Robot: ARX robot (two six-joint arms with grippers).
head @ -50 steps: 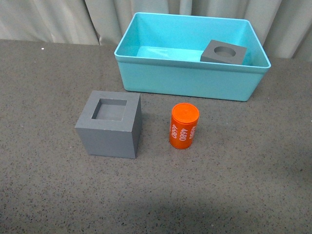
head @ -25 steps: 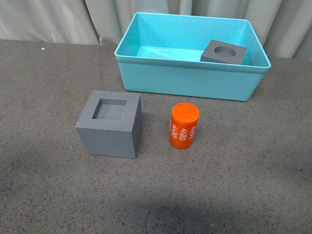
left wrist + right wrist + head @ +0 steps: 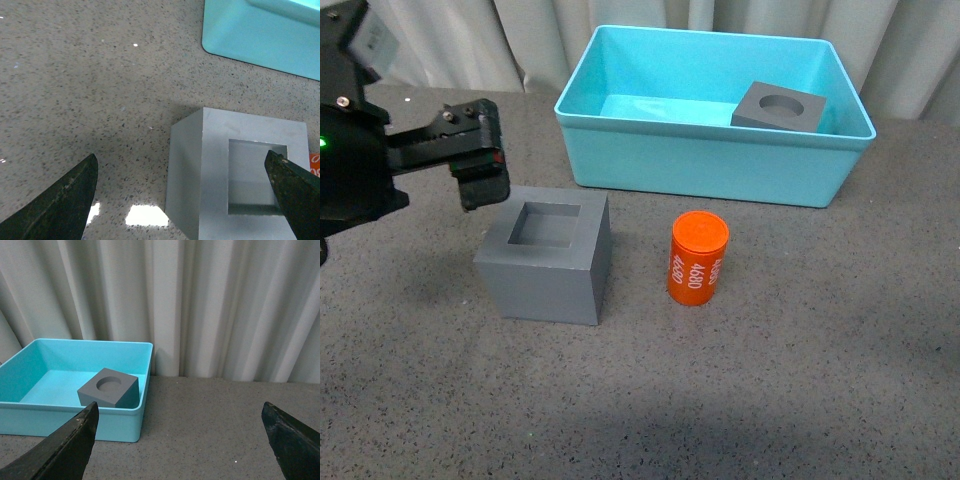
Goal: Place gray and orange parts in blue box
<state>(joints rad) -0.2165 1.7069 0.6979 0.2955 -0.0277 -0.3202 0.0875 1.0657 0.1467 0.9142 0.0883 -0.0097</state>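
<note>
The gray cube with a square recess point(image 3: 546, 255) stands on the dark table, with the orange cylinder point(image 3: 698, 258) with white numbers to its right. The gray cube with a round recess point(image 3: 779, 107) lies tilted in the blue box point(image 3: 710, 130), at its right side. My left gripper point(image 3: 485, 160) is open and empty, hovering just above and left of the square-recess cube. In the left wrist view the gripper point(image 3: 181, 155) is open over that cube point(image 3: 215, 170). My right gripper point(image 3: 180, 410) is open and empty over bare table, right of the blue box point(image 3: 50, 425), and is out of the front view.
A pale curtain point(image 3: 440, 40) hangs behind the table. The dark speckled tabletop point(image 3: 770, 400) stretches in front of and beside the parts. A sliver of the orange cylinder point(image 3: 315, 165) shows in the left wrist view.
My left arm has come into the front view from the left and now hovers by the square-recess cube. The cubes, cylinder and box have not moved.
</note>
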